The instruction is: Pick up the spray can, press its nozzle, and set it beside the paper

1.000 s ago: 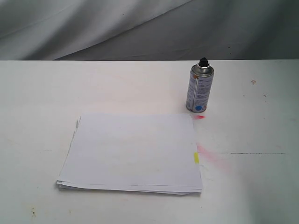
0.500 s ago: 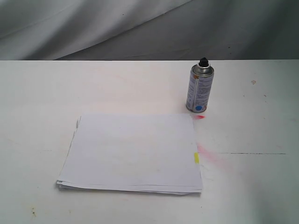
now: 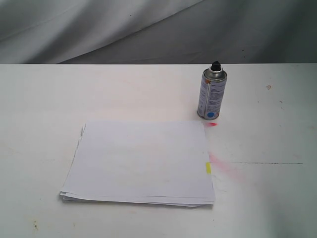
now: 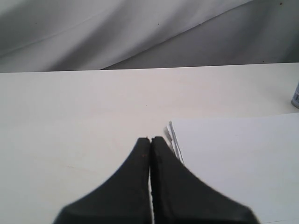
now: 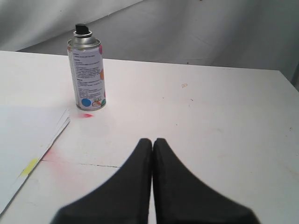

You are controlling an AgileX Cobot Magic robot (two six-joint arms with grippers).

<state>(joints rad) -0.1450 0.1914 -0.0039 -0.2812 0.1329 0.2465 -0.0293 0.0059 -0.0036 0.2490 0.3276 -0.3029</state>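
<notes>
I see the spray can (image 3: 212, 95) standing upright on the worktop (image 3: 44, 99) just beyond the paper's (image 3: 141, 161) far right corner, black nozzle (image 3: 216, 65) on top, while my left gripper (image 4: 150, 140) and right gripper (image 5: 152, 141) are both pressed closed on nothing, apart from it.

Spray can (image 3: 212, 95): silver-grey, printed label, blue dot near base, standing upright at 1 o'clock from the paper (image 3: 141, 161), just off its corner. Nozzle (image 3: 216, 65): black, on top. Paper: white stack, flat, sheets slightly fanned, yellow tab (image 3: 208, 167) on the 3 o'clock edge.
</notes>
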